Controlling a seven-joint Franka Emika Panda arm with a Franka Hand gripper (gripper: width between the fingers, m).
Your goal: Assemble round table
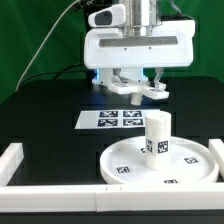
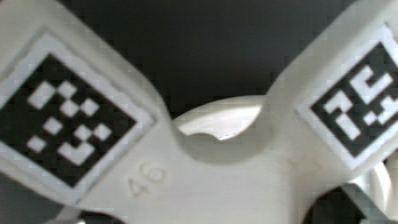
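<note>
My gripper is shut on the smaller flat-armed piece, a white part with black-and-white tags, and holds it over the back of the black table. In the wrist view that piece fills the picture, with two tagged arms spreading out. My gripper clamps its hub, and the dark fingers show only at the picture's corners. The wide rimmed round disc lies at the front on the exterior view's right. The short thick cylinder stands upright at its middle.
The marker board lies flat between the gripper and the disc. White border rails run along the front, the exterior view's left and the exterior view's right. A green backdrop stands behind the table.
</note>
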